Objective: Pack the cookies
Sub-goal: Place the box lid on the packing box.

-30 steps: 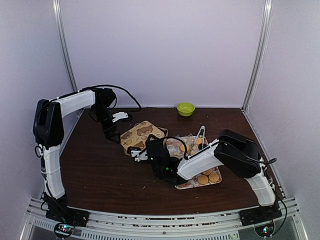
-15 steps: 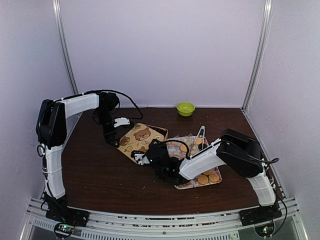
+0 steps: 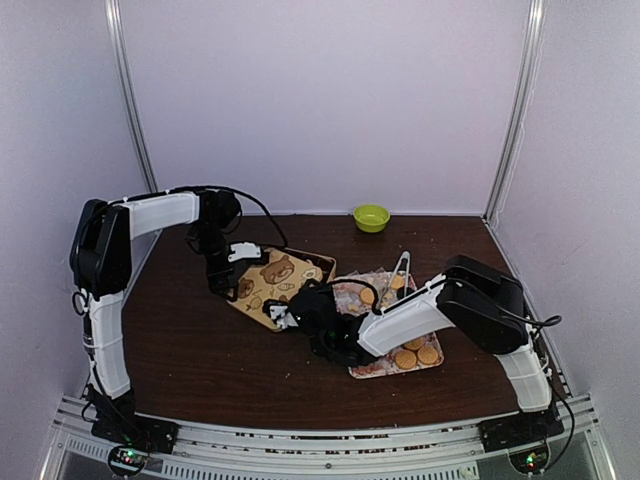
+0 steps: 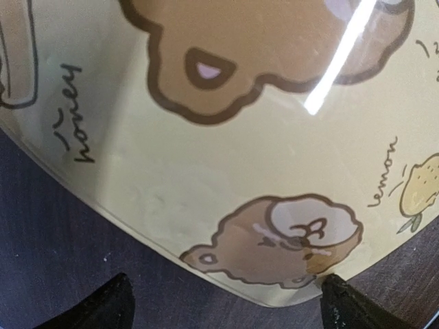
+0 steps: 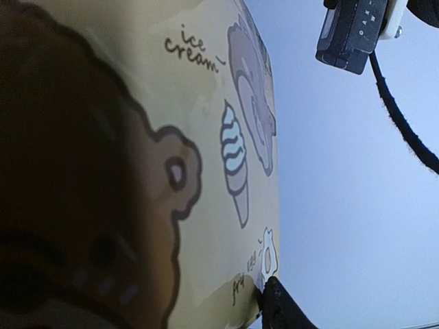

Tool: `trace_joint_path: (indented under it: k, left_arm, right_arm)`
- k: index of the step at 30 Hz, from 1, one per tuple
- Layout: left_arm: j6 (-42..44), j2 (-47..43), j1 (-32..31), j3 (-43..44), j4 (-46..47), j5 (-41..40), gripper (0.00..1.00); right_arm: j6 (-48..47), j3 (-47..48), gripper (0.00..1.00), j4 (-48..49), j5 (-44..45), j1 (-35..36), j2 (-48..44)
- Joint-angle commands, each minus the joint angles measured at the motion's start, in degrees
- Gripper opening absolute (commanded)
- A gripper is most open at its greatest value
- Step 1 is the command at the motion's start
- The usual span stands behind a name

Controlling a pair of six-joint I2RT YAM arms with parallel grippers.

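My right hand [image 3: 282,314] is reaching across to the left and sits at the near edge of the bear-print lid [image 3: 280,275]. In its wrist view the lid fills a little over half the picture. One dark fingertip [image 5: 280,310] presses against the lid's rim, so I read this hand as narrowed down and gripping the lid by that edge. The other finger is hidden from me.

My left hand [image 4: 233,308] stands over the lid's left corner with its jaws spread as wide as they go, holding nothing. Both fingertips show at the bottom of its wrist view, well apart, and the rounded corner of the lid lies between and just ahead of them. From above I cannot tell whether the lid lies flat on the worktop [image 3: 200,350] or is raised on one side.

The cookies [image 3: 405,358] are to the right of the lid, in an open patterned tray [image 3: 368,372] that my right forearm partly covers. Several round golden ones sit at its near end, and a few more are at its far end beside a pale tong-like tool [image 3: 400,268]. A small green bowl [image 3: 371,217] stands at the back of the worktop, well apart from everything else.
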Motion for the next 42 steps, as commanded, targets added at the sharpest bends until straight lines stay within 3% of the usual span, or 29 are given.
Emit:
trace_joint_path:
  k: [1,11,17,23,26,30,42]
  left_arm:
    - [-2.08,0.86,-0.47,3.12,4.34,1.54,0.98]
    - [4.48,-2.06,-0.35,7.51,-3.43,7.89,0.98]
    - [10.64,-9.33,2.44,-0.87,-7.69,7.68,0.98]
    - [13.25,-17.07,5.59,-18.64,4.02,-1.97,0.98]
    - [10.91,-17.78,5.65,-23.44,12.36,-6.19,0.98]
    - [5.14,-15.33,5.63,-23.58,21.34,-8.21,0.98]
    - [3.13,-12.42,1.23,-21.34,23.68,-0.36,0.98]
  right_arm:
    - [3.56,1.03,0.34,-3.07,1.2,-0.73,-2.14]
    - [6.45,1.28,0.29,-7.7,1.02,-1.17,-2.33]
    - [7.81,1.44,0.27,-9.75,0.62,-1.51,-2.36]
    - [8.27,1.66,0.24,-10.59,0.4,-1.65,-2.09]
    - [8.58,1.58,0.24,-11.01,0.32,-1.75,-2.23]
    - [8.93,1.93,0.24,-11.68,0.41,-1.82,-2.42]
    - [10.97,2.27,0.23,-13.64,0.59,-2.18,-3.06]
